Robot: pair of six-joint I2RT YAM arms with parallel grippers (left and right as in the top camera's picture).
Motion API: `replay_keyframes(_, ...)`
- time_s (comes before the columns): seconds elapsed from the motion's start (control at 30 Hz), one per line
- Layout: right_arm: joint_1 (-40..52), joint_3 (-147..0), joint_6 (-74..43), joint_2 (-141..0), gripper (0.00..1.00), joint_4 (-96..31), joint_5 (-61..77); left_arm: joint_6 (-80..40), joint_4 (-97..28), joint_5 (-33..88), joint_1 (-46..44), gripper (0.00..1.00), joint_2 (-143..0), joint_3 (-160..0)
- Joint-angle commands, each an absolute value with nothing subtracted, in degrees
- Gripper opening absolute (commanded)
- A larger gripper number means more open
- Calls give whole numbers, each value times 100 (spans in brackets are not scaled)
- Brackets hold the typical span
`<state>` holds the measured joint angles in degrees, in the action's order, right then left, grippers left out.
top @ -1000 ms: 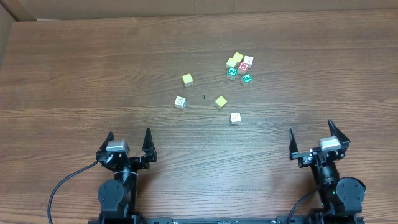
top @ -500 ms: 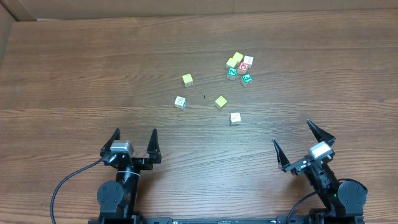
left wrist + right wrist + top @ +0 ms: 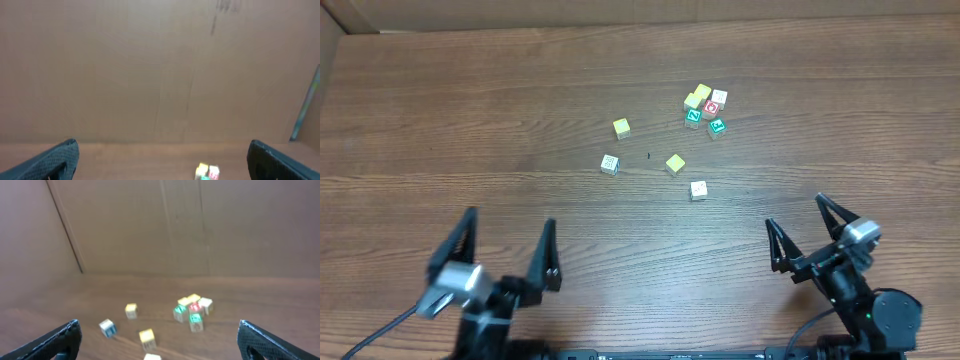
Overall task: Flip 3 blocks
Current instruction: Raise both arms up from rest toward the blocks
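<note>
two pincers hang wide and empty over the near edge of the worktop (image 3: 440, 120): the left pincer (image 3: 510, 218) and the right pincer (image 3: 795, 211). ahead lies the cream block (image 3: 698, 189), then the yellow-and-cream block (image 3: 675, 164) and the grey-patterned block (image 3: 609, 164), apart from one another. i worry a small cube skids on the wood instead of tipping, or tumbles into the far cluster (image 3: 705, 108) of green-lettered cubes.

table (image 3: 440, 120): brown wood grain, dark streaks
grey-patterned block (image 3: 609, 164): whitish top, grey pattern; teal side in the right wrist view
yellow-and-cream block (image 3: 675, 164): yellow top, cream rim
faint-print block (image 3: 698, 189): cream, faint reddish print
lone block (image 3: 621, 127) toward the far edge: yellow
far cluster: two green-letter cubes (image 3: 693, 117), one red-faced cube (image 3: 711, 107), two yellow cubes (image 3: 701, 93), one white cube (image 3: 720, 97)
cardboard wall (image 3: 150, 225): plain tan
</note>
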<state>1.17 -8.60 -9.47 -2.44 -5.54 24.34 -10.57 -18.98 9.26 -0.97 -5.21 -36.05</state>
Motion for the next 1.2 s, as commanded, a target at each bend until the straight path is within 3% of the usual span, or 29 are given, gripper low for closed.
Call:
replay_keyframes(0.0,99,-1756,-1247,-639,100,-725,2340,-1107,-2303,1017,-43,100,-1181,-4746)
replay_keyframes(0.2,99,-3610,-1245,-2150,100,-1747,2432,-880,-3667,1048,-43,100,-2788,-7054)
replay_keyframes(0.4,99,-6370,-1243,-4327,100,-4270,2753,-703,-5887,1555,-43,100,-4652,-9373)
replay_keyframes(0.67,99,-9356,-1245,-6840,100,-6989,2753,-530,-7865,1767,-43,100,-6722,-10912)
replay_keyframes(0.93,102,-9773,-1192,-8193,100,-7614,2882,-510,-8477,2161,-43,100,-8455,-11107)
replay_keyframes(1.0,154,-9773,-943,-8379,83,-7664,2875,-513,-8628,2150,-40,100,-8781,-11107)
replay_keyframes(1.03,183,-9773,-875,-8462,70,-7664,2862,-510,-8698,2143,-40,80,-8930,-11107)
replay_keyframes(1.07,213,-9773,-880,-8543,52,-7660,2853,-508,-8755,2128,-40,20,-9074,-11107)
replay_keyframes(1.1,246,-9773,-902,-8613,38,-7655,2856,-513,-8805,2078,-40,4,-9198,-11107)
replay_keyframes(1.17,353,-9769,-921,-8753,26,-7642,2823,-513,-8836,1984,-40,4,-9419,-11107)
